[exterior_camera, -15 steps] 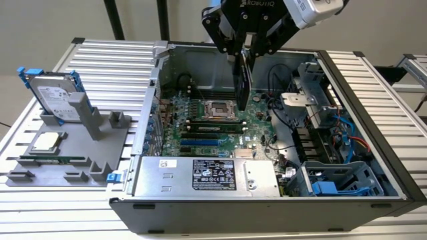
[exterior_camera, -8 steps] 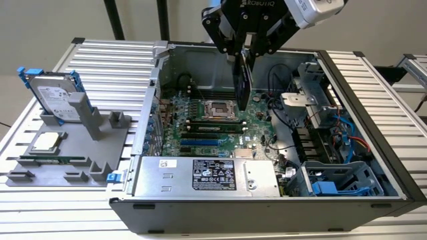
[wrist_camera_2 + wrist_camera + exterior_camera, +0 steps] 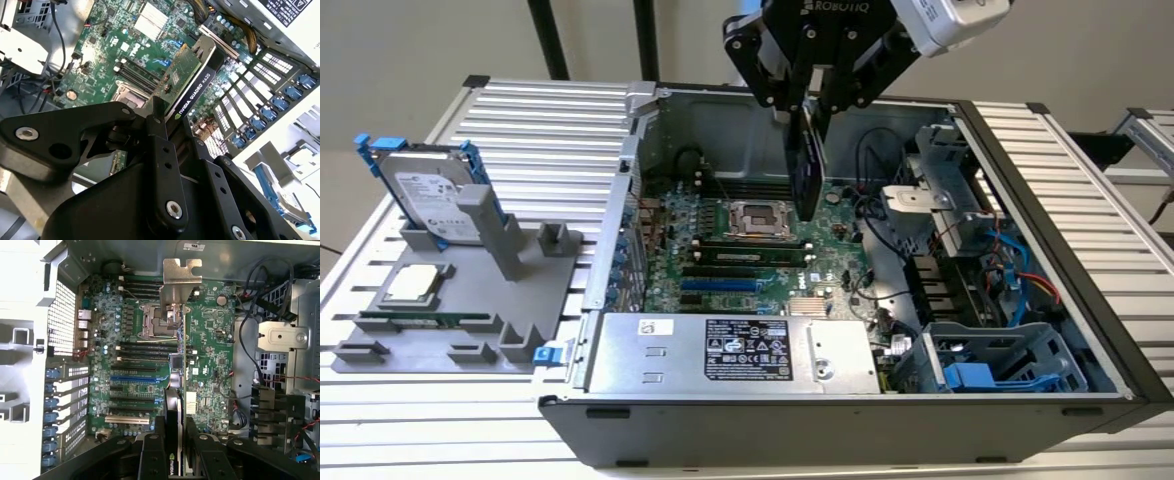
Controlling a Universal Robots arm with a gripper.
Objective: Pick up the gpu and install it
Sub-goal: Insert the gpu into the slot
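"Checking in: how does the gpu (image 3: 807, 165) look?"

"I see it edge-on in the exterior view, hanging upright in the upper middle of the frame, over the motherboard (image 3: 720, 240) inside the open case (image 3: 854, 440). The second wrist view shows me a green card with a black cooler on one face. The first wrist view shows a silver bracket (image 3: 180, 277) at its far end."

"And the tool (image 3: 803, 103)?"

"Clamped on the card's upper edge, fingers (image 3: 160, 140) pressed against both faces."
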